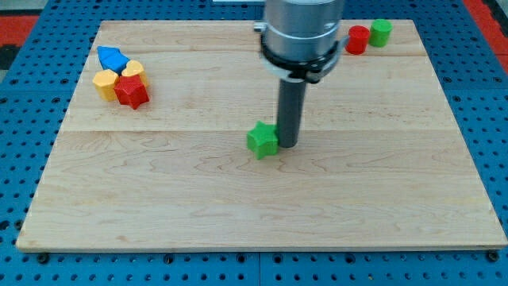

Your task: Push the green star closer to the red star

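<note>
The green star (pixel 262 140) lies near the middle of the wooden board. My tip (pixel 286 145) stands right against its right side, touching or nearly touching it. The red star (pixel 132 90) sits far off at the view's upper left, in a tight cluster with other blocks. The rod comes down from the arm's grey body at the view's top centre.
Beside the red star are a blue block (pixel 112 57), a yellow hexagon-like block (pixel 105 83) and a yellow block (pixel 132 70). A red cylinder (pixel 357 40) and a green cylinder-like block (pixel 381 32) stand at the view's upper right. The board (pixel 254 206) lies on a blue pegboard surface.
</note>
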Action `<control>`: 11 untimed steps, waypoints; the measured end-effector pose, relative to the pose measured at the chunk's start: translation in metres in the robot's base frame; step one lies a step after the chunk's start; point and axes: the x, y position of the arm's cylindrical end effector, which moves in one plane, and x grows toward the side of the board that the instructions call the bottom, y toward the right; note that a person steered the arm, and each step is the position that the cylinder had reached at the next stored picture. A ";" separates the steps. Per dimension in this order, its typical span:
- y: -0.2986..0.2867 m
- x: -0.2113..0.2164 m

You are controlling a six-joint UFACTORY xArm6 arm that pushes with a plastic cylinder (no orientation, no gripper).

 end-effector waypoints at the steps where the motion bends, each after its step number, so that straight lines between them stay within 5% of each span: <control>1: -0.015 0.024; 4: -0.087 0.027; 6: -0.051 0.027; 11: -0.085 -0.029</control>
